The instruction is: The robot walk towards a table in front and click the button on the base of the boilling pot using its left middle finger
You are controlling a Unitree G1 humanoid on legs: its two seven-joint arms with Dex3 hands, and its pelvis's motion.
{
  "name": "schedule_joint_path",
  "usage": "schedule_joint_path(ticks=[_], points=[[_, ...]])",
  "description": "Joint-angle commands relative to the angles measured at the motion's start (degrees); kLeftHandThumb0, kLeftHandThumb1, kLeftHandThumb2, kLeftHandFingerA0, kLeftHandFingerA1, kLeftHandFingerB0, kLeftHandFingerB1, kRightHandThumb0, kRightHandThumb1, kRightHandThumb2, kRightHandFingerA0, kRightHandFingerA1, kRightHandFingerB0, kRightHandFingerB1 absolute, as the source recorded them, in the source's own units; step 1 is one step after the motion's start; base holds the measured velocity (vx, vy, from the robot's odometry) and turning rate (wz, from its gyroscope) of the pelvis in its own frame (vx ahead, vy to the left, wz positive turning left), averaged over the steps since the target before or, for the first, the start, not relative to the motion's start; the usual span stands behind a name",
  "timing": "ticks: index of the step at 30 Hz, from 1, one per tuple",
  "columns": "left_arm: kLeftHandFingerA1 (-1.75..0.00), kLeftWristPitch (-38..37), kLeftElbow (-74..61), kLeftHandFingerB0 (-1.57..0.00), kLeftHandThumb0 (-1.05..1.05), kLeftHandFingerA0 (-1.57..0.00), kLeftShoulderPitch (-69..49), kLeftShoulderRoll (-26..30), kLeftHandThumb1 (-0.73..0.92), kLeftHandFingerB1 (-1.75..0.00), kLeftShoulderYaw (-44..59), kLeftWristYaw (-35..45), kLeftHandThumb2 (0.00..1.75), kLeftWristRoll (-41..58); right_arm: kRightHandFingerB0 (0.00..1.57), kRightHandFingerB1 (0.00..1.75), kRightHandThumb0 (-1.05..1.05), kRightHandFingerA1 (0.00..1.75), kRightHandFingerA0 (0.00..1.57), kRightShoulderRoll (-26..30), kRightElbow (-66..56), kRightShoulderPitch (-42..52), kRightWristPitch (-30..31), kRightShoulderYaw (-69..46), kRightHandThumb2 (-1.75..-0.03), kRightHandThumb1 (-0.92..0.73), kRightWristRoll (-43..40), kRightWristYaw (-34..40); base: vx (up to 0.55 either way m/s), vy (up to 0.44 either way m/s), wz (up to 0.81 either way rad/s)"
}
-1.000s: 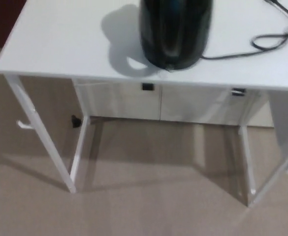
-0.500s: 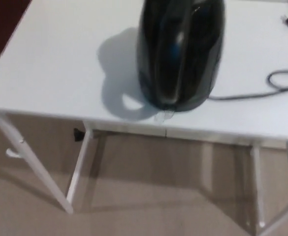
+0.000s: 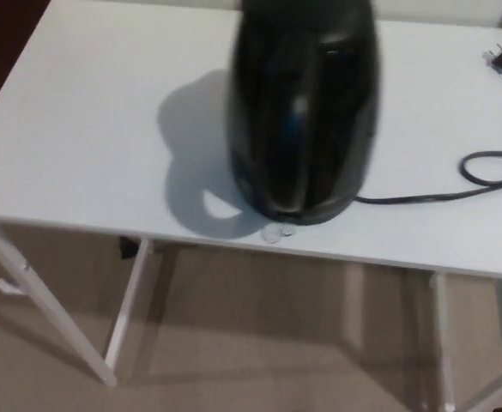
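A glossy black boiling pot (image 3: 302, 107) stands upright on the white table (image 3: 87, 146), near its front edge and a little right of centre. At the foot of the pot, a small clear button tab (image 3: 278, 231) sticks out towards me from the base. The picture is blurred, so the button's detail is hard to make out. Neither of my hands shows in the head view.
A black power cord (image 3: 482, 176) runs from the pot's base across the table to the right, ending in a plug (image 3: 501, 60) at the far right. White table legs (image 3: 126, 313) stand on the beige carpet (image 3: 259, 352) below.
The whole picture has shifted: the camera has come closer and higher over the table, so the pot looks bigger and lower in the frame. The drawers under the table have dropped out of sight.
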State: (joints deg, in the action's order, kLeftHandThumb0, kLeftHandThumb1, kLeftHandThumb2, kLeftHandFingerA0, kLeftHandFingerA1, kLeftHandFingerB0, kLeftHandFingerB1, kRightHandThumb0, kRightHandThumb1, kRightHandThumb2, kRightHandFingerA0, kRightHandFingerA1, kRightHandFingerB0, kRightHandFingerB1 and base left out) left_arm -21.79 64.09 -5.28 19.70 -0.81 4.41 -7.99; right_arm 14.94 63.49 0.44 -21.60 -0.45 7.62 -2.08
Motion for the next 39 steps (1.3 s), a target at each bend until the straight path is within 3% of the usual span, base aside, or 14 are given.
schedule_joint_path(ticks=[1, 13, 14, 16, 18, 20, 24, 25, 26, 27, 28, 36, 37, 39], points=[[-0.41, 0.2, 0.3, -0.21, -0.31, -0.29, 0.3, 1.4, 0.50, -0.35, 0.6, 0.9, 0.62, 0.3, 0.33, 0.51, -0.44, 0.62, 0.58, 0.0, 0.2, -0.1, 0.6, -0.4, -0.78, -0.47, -0.5, 0.4, -0.01, 0.055, 0.08], [-0.38, 1.4, -1.1, -0.21, -0.30, -0.34, 1.6, 2.2, 0.56, -0.30, -0.1, 0.8, 0.57, -0.6, 0.35, 0.52, -0.46, 0.65, 0.65, 0.2, 0.4, -1.4, 0.0, -0.1, -0.78, -0.47, 0.4, 1.1, 0.02, 0.011, 0.04], [-0.38, 1.5, -1.2, -0.21, -0.29, -0.33, 1.6, 2.2, 0.56, -0.30, -0.1, 0.8, 0.57, -0.6, 0.40, 0.40, -0.39, 0.54, 0.68, 0.2, 0.3, -1.4, 0.0, 0.0, -0.57, -0.59, 0.4, 1.2, 0.00, 0.000, 0.00], [-0.38, 1.8, -1.4, -0.21, -0.29, -0.33, 1.8, 2.3, 0.56, -0.30, -0.2, 0.8, 0.57, -0.6, 0.35, 0.51, -0.44, 0.64, 0.62, 0.2, 0.2, -1.5, 0.2, -0.2, -0.78, -0.47, 0.0, 0.8, 0.00, 0.000, 0.00], [-0.37, 2.3, -1.4, -0.22, -0.30, -0.33, 2.0, 2.3, 0.56, -0.30, -0.3, 0.6, 0.57, -0.8, 0.40, 0.40, -0.39, 0.53, 0.67, 0.2, -0.1, -1.5, 0.3, -0.2, -0.57, -0.59, 0.1, 0.8, 0.00, 0.000, 0.00], [-0.37, 1.8, -1.5, -0.21, -0.28, -0.33, 1.8, 2.2, 0.57, -0.30, 0.1, 1.0, 0.57, -0.1, 0.35, 0.51, -0.44, 0.63, 0.62, 0.1, -0.2, -1.8, 0.7, -0.4, -0.78, -0.47, -0.2, 0.5, 0.00, 0.000, 0.00], [-0.36, 0.5, -3.1, -0.19, -0.31, -0.32, 0.0, 2.5, 0.57, -0.29, -0.4, 0.7, 0.58, -0.7, 0.35, 0.51, -0.43, 0.63, 0.59, 0.1, -0.4, -1.3, 0.3, -0.2, -0.79, -0.47, -0.1, 0.3, 0.00, 0.000, 0.00], [-0.40, -1.6, -5.5, -0.11, -0.44, -0.20, -1.3, 2.7, 0.47, -0.35, -0.8, 1.3, 0.67, -0.8, 0.34, 0.52, -0.42, 0.64, 0.59, 0.0, -0.2, -1.4, 0.0, -0.5, -0.78, -0.47, -0.5, -0.1, 0.00, 0.000, 0.00], [-0.49, -3.7, -8.0, 0.00, -0.27, 0.00, -2.5, 3.1, 0.46, -0.48, -1.2, 2.3, 0.95, -0.9, 0.35, 0.52, -0.42, 0.63, 0.60, -0.2, -0.4, -1.5, 0.2, -0.5, -0.78, -0.47, -0.5, 0.1, 0.00, 0.000, 0.00], [-0.28, -6.4, -14.0, -0.07, -0.45, -0.11, -4.7, 4.3, 0.51, -0.24, -2.9, 1.1, 0.55, -3.3, 0.35, 0.51, -0.42, 0.63, 0.59, -0.2, -0.5, -1.8, 0.5, -0.3, -0.78, -0.47, -0.4, 0.0, 0.00, 0.000, 0.00], [-0.40, -7.0, -19.0, -0.02, -0.58, -0.04, -6.5, 5.9, 0.37, -0.24, -5.1, -2.9, 0.73, -8.4, 0.34, 0.51, -0.43, 0.63, 0.60, -0.2, -0.6, -1.9, 0.7, -0.4, -0.78, -0.47, -0.5, -0.2, 0.00, 0.000, 0.00], [-0.39, -13.1, -59.5, -0.04, -0.63, -0.05, -19.3, 10.3, 0.40, -0.24, -6.3, -5.9, 0.76, -23.4, 0.41, 0.40, -0.38, 0.54, 0.69, -0.1, -0.4, -3.7, 1.5, 0.1, -0.57, -0.60, 0.2, 0.4, 0.00, 0.000, 0.00], [-0.34, -12.8, -65.3, -0.10, -0.70, -0.10, -20.2, 10.3, 0.42, -0.18, -5.7, -4.8, 0.74, -24.8, 0.35, 0.51, -0.44, 0.63, 0.61, -0.2, -0.4, -4.0, 1.7, 0.0, -0.79, -0.48, 0.0, 0.3, 0.00, 0.000, 0.00], [-0.41, -12.0, -71.7, -0.04, -0.65, -0.06, -21.1, 10.1, 0.40, -0.26, -5.2, -3.8, 0.75, -26.7, 0.34, 0.51, -0.44, 0.62, 0.59, -0.2, -0.5, -4.1, 1.9, 0.0, -0.79, -0.48, 0.0, 0.3, 0.00, 0.000, 0.00]])
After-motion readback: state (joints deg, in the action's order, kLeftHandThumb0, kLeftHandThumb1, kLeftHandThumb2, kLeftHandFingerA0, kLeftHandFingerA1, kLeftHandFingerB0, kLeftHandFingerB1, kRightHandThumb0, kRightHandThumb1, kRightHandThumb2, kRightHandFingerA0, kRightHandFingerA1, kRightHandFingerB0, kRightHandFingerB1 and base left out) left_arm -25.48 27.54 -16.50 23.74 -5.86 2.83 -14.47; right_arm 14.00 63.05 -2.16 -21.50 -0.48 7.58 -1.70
